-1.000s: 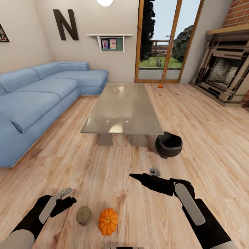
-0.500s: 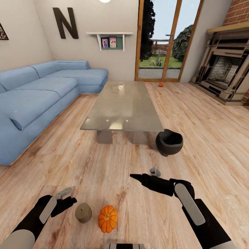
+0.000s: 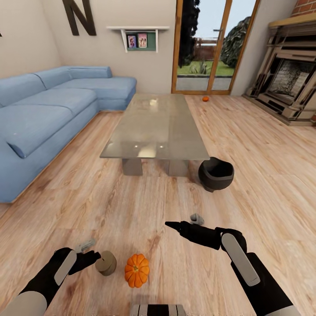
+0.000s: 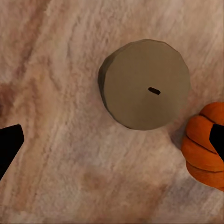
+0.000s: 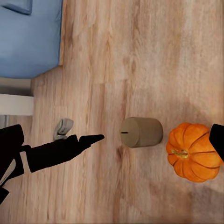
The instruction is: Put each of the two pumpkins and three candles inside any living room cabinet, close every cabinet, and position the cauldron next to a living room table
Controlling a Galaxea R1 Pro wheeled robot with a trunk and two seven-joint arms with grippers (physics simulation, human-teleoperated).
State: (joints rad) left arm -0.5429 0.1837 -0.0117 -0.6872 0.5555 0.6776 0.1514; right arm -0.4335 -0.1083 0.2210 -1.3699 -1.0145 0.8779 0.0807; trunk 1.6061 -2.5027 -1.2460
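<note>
A tan candle (image 3: 106,262) stands upright on the wood floor, beside an orange pumpkin (image 3: 137,270). My left gripper (image 3: 89,251) is open just left of the candle, facing its wick end (image 4: 145,90), with the pumpkin (image 4: 205,144) at the edge of that view. My right gripper (image 3: 182,220) hangs open above the floor, right of both; its view looks down on the candle (image 5: 141,132) and pumpkin (image 5: 192,151). The black cauldron (image 3: 215,173) stands by the near right corner of the glass table (image 3: 156,127). A second pumpkin (image 3: 205,98) sits far off by the glass door.
A blue corner sofa (image 3: 39,114) runs along the left. A fireplace (image 3: 292,83) stands at the right wall, and a glass door (image 3: 204,48) at the back. Open wood floor lies between me and the table.
The head view has shifted slightly. My left gripper has closed in on the candle, its fingers now right beside it. The right arm has held still.
</note>
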